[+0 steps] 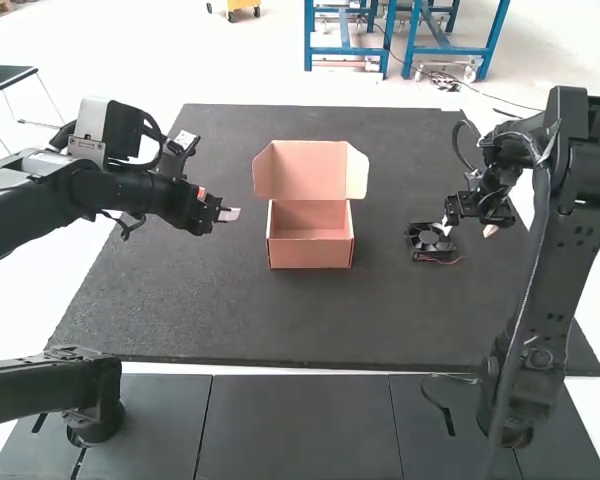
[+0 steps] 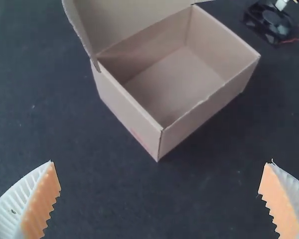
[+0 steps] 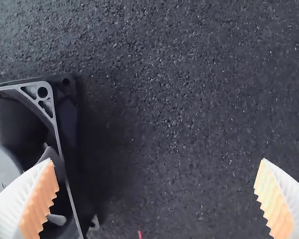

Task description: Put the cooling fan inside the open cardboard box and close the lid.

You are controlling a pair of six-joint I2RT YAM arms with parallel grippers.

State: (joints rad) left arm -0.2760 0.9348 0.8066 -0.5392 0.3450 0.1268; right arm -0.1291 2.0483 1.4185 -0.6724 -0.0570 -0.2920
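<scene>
An open cardboard box (image 1: pixel 310 232) stands mid-mat, its lid (image 1: pixel 308 169) raised at the back; the inside of the box (image 2: pixel 174 84) is empty. A black cooling fan (image 1: pixel 430 240) with a red wire lies flat on the mat to the box's right, and the fan (image 2: pixel 269 22) also appears past the box's corner. My right gripper (image 1: pixel 468 221) hovers open just above the fan's right edge; one fingertip (image 3: pixel 35 199) overlaps the fan frame (image 3: pixel 55 149), the other is over bare mat. My left gripper (image 1: pixel 228 213) is open, left of the box, holding nothing.
A black mat (image 1: pixel 180 300) covers the table, with bare room in front of the box and on both sides. The arm bases stand at the near edge on grey panels (image 1: pixel 300 430).
</scene>
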